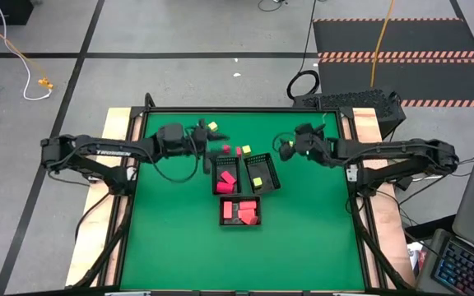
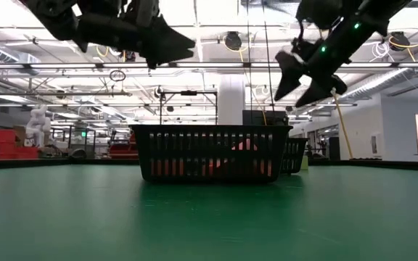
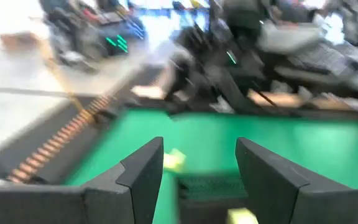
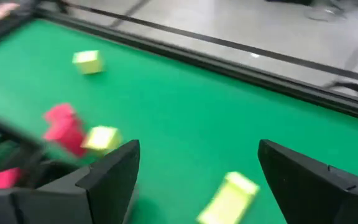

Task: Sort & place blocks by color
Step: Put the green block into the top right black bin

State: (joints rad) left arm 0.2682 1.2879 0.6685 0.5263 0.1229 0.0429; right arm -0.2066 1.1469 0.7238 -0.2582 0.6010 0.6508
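Dark fingers of the right hand (image 4: 194,180) stand spread and empty above the green tabletop (image 1: 303,230), a yellow-green bar (image 4: 227,199) lying just ahead between them, its long axis slanting across the gap. Across the tabletop the left hand (image 1: 202,131), part open and carrying nothing, hovers beside a yellow-green cube (image 1: 212,127). Loose red blocks (image 1: 231,150) lie by three black trays (image 1: 263,191); the right hand appears nearer the bar.
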